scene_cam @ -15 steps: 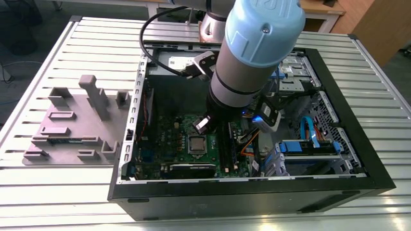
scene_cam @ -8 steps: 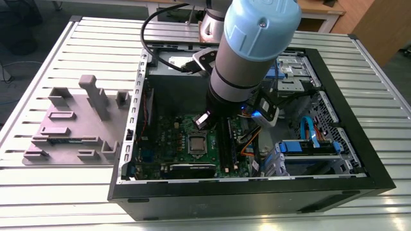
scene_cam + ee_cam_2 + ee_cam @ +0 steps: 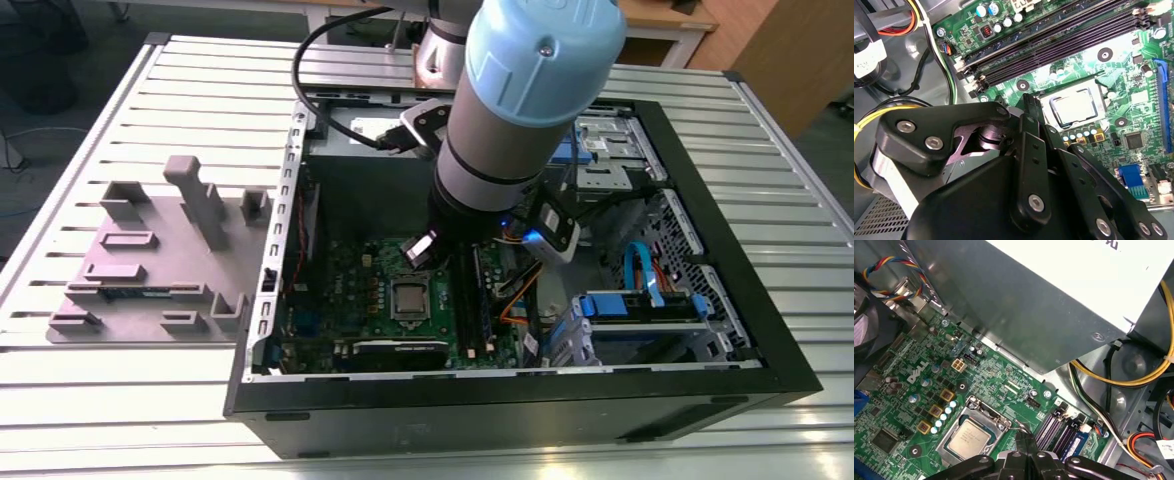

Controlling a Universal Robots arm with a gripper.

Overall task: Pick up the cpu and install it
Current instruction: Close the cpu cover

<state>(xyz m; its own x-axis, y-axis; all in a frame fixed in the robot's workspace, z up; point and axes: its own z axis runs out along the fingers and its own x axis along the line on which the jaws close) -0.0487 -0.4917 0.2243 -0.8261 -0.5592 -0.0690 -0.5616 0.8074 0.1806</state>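
The small square silver-topped cpu [image 3: 1072,108] is seated in its socket; the black gripper [image 3: 1032,107], fingers drawn narrow and empty, hovers at its one o'clock, so installation is judged nearly complete.

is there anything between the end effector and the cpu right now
Nothing visible stands between them. In both wrist views the cpu lies bare in its socket on the green board, with the end effector just beside it and above the board. The socket's metal frame surrounds the chip but does not cover its top.
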